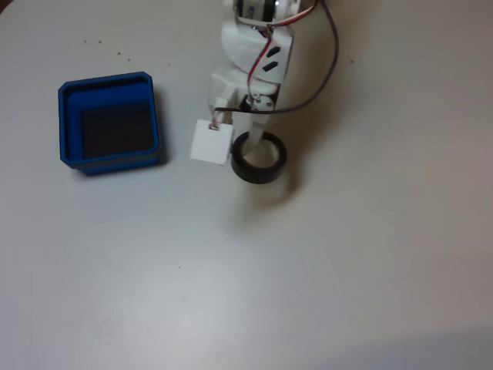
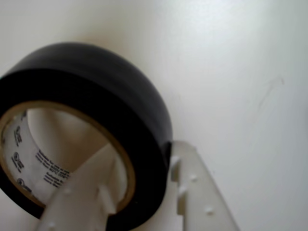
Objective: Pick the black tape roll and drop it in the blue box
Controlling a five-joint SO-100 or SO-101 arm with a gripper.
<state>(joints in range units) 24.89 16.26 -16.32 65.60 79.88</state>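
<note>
We reach down from the top edge of the fixed view with our white arm. Our gripper has one finger inside the black tape roll, one outside, clamping its wall.

A plain white tabletop; the kind of room cannot be told.

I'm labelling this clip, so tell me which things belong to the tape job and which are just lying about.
Job: black tape roll, blue box, gripper with one finger inside the roll's core, one outside.
Lying about: white paper tag by the gripper, dark specks on the table.
</note>
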